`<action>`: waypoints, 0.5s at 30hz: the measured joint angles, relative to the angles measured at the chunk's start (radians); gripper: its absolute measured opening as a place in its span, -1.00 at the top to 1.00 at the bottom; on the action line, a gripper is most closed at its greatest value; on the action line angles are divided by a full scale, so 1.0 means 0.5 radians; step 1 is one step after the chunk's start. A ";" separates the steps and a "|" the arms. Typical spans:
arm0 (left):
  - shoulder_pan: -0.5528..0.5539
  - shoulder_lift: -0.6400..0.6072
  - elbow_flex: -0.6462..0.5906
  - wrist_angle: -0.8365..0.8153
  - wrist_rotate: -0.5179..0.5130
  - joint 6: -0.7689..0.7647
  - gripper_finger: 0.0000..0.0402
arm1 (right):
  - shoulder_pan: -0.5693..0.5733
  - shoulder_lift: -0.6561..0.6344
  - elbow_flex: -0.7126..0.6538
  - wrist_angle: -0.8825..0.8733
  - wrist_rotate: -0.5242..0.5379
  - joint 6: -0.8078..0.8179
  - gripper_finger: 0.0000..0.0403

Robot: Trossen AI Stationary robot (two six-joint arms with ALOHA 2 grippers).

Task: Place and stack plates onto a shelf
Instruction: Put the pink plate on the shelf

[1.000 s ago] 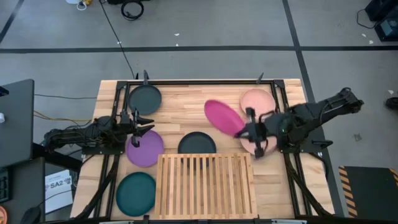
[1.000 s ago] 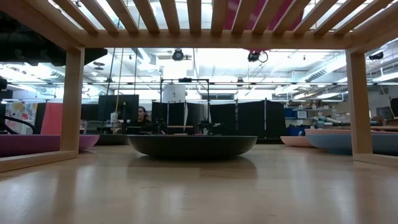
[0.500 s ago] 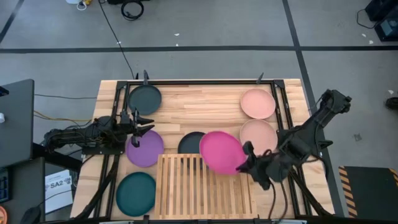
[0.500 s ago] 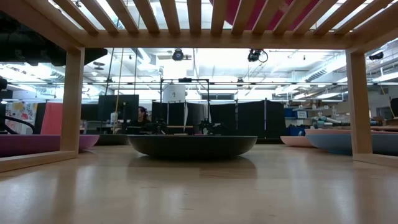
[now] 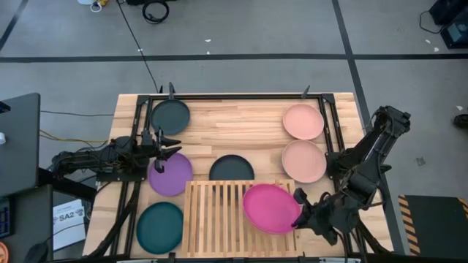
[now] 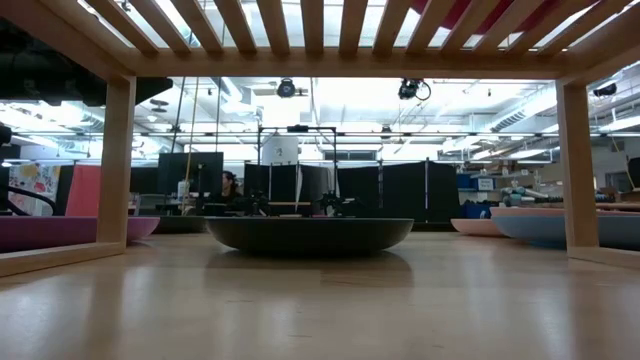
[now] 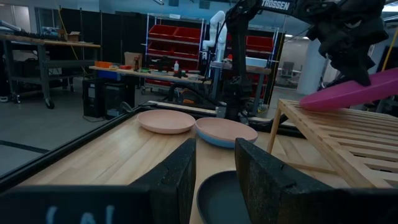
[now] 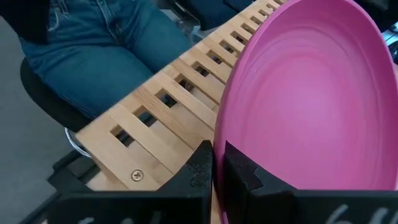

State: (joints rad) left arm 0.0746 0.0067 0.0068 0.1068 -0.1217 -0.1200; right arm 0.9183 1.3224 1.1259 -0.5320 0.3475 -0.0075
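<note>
- While the right gripper (image 5: 298, 216) has its jaws clamped on the magenta plate's (image 5: 271, 208) rim, that plate sits tilted over the slatted shelf's (image 5: 216, 215) right half.
- Left gripper (image 5: 167, 143): jaws apart above the purple plate (image 5: 170, 177).

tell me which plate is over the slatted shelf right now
The magenta plate, gripped at its rim by the right tool, sits over the shelf. Every other plate lies on the tabletop, except a pink one stacked on a blue plate.
</note>
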 joint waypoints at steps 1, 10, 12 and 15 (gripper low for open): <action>0.000 -0.001 0.000 0.000 0.000 0.000 0.42 | 0.004 0.000 0.000 0.000 0.019 -0.004 0.89; 0.001 0.000 0.000 0.000 0.000 0.001 0.42 | 0.006 0.000 0.000 -0.005 0.039 -0.010 0.84; 0.000 0.000 0.000 0.000 0.000 0.000 0.42 | 0.006 0.000 0.000 -0.005 0.039 0.030 0.83; 0.000 0.000 0.000 0.000 0.000 0.001 0.42 | 0.006 0.000 0.000 -0.005 0.035 0.084 0.82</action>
State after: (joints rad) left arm 0.0746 0.0067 0.0068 0.1068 -0.1215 -0.1196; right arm 0.9215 1.3224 1.1259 -0.5346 0.3649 0.0346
